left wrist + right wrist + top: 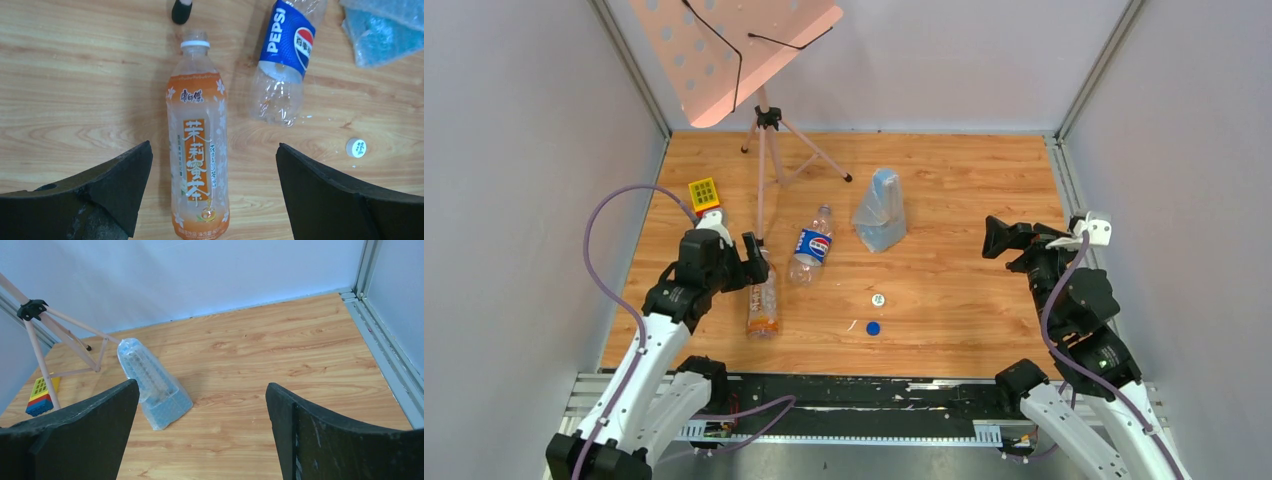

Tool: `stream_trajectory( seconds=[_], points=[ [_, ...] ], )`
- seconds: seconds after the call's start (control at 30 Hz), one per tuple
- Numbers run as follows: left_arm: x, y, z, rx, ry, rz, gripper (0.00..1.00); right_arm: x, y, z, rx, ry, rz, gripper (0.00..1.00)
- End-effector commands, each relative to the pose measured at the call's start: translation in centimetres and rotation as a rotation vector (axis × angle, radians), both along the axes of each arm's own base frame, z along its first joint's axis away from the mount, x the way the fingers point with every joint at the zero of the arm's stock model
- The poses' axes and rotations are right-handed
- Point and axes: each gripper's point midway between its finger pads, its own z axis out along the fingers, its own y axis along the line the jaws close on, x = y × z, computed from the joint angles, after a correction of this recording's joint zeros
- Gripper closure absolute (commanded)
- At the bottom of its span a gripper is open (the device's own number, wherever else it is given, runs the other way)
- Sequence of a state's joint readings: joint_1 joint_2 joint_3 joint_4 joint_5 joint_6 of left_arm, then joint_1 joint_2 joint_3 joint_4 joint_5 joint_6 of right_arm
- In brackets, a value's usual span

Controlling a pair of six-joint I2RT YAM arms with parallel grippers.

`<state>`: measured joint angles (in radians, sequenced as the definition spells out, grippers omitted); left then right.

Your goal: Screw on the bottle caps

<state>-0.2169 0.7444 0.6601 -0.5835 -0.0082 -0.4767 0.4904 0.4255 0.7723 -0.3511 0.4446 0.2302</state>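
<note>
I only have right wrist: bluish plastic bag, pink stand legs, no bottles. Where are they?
Observer: Both lie on their sides, left of centre: the clear plastic bottle with orange label and, beside it, the clear plastic bottle with blue Pepsi label.
Operator: Caps?
Observer: Loose on the wooden tabletop near centre: the small round white plastic cap, and the small round blue plastic cap nearer the arm bases.
Operator: Left arm?
Observer: The left gripper is open, a finger on either side of the orange-label bottle, gaps showing.

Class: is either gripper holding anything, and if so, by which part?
Nothing is held. The left gripper is open above the lying orange bottle, not gripping it; the right gripper is open and empty.
</note>
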Motion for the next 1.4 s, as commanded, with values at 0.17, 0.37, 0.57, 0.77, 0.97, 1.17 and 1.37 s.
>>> stream_trajectory(
  seconds=[0.17,0.37,0.57,0.77,0.97,1.17,1.37],
  points=[
    [-0.3,-0.6,-2.3,-0.029,0.095,0.011,0.00,-0.1,-0.4,-0.2,-0.003,0.004,-0.019,0.00],
    [-0.7,-0.6,-5.3,0.001,0.253,0.014,0.00,-0.2,-0.1,-0.1,-0.007,0.002,0.002,0.00],
    [-1.2,-0.9,-9.1,0.004,0.396,0.038,0.00,-0.5,-0.2,0.2,-0.002,-0.012,0.006,0.00],
    [-0.8,-1.7,-10.8,-0.037,0.400,0.045,0.09,-0.5,0.1,0.1,-0.009,-0.008,0.019,0.00],
    [-1.2,-1.7,-11.6,-0.039,0.408,0.037,0.25,-0.2,0.8,-0.2,-0.019,0.008,0.047,0.00],
    [-1.5,-2.3,-10.2,-0.076,0.352,0.008,0.43,0.1,1.8,-0.7,-0.037,0.029,0.098,0.00],
    [-1.7,-4.5,-5.4,-0.185,0.194,-0.120,0.45,0.8,4.3,-1.0,-0.050,0.071,0.203,0.00]
  ],
)
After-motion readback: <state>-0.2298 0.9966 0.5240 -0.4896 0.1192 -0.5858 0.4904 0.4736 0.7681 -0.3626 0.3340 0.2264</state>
